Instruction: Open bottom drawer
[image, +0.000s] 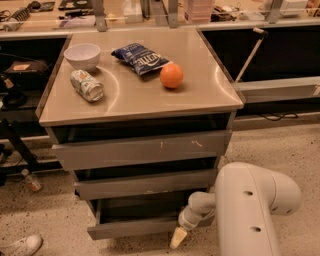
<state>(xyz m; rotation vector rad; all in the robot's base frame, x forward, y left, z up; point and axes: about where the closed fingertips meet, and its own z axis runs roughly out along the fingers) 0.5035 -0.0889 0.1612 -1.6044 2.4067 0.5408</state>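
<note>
The bottom drawer (131, 228) is the slimmest of three grey fronts and has no handle. It stands pulled out a little, and its dark inside (142, 210) shows above the front panel. My gripper (178, 237) is low at the right end of this drawer's front, with a cream-coloured tip pointing down towards the floor. The white arm (245, 210) reaches in from the lower right. The mid-width drawer front (145, 184) and the wide scratched top drawer front (142, 149) stand above it, each slightly out.
On the cabinet top (210, 92) are a white bowl (82, 54), a can on its side (86, 85), a blue chip bag (141, 57) and an orange (171, 75). A bottle (31, 180) and a white shoe (20, 246) are on the floor at the left.
</note>
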